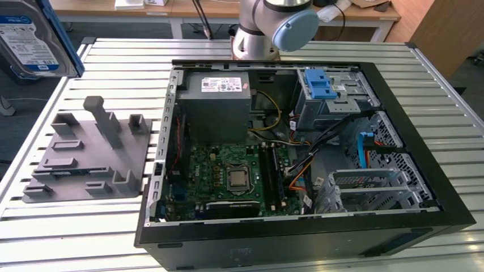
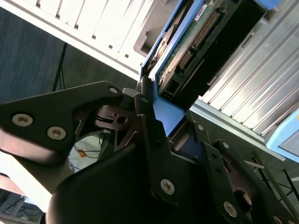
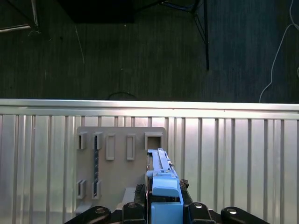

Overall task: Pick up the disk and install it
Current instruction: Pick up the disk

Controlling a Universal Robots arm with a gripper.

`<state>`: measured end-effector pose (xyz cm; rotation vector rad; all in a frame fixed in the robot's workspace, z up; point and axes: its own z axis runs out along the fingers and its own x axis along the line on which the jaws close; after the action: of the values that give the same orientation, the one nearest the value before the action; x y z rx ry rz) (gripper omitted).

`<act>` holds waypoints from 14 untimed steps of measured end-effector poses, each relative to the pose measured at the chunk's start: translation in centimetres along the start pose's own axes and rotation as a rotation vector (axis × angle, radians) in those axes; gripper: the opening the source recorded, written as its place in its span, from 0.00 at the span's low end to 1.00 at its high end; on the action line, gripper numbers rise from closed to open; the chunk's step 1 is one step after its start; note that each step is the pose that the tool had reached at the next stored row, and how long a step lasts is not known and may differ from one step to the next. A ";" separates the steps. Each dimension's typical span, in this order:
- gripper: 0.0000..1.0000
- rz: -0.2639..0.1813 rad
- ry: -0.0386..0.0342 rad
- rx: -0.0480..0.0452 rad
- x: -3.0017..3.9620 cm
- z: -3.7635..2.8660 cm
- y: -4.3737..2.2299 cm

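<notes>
The disk [image 1: 30,42], a silver drive with a white-and-blue label in a blue carrier frame, hangs in the air at the exterior view's far upper left, above the table's edge. In the second wrist view my gripper [image 2: 161,112] is shut on the blue carrier's edge, with the disk [image 2: 196,42] and its connector side reaching away from the black fingers [image 2: 145,126]. In the first wrist view the carrier [image 3: 163,182] stands edge-on between the fingers, over the grey fixture [image 3: 117,158] on the slatted table.
An open black computer case [image 1: 423,170] lies on the slatted metal table [image 1: 113,62], with a grey power supply [image 1: 219,107], a green motherboard [image 1: 234,175] and a drive bay with a blue latch [image 1: 321,85]. The grey slotted fixture [image 1: 83,153] lies beside the case on the exterior view's left.
</notes>
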<state>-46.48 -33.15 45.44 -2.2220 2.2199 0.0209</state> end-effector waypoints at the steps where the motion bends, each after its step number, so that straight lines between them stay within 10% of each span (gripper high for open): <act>1: 0.36 0.000 0.0001 -0.0001 0.00 -0.09 0.00; 14: 0.36 0.000 0.0000 0.0000 -0.01 -1.45 0.01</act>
<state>-46.48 -33.15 46.89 -2.2219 2.2201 0.0209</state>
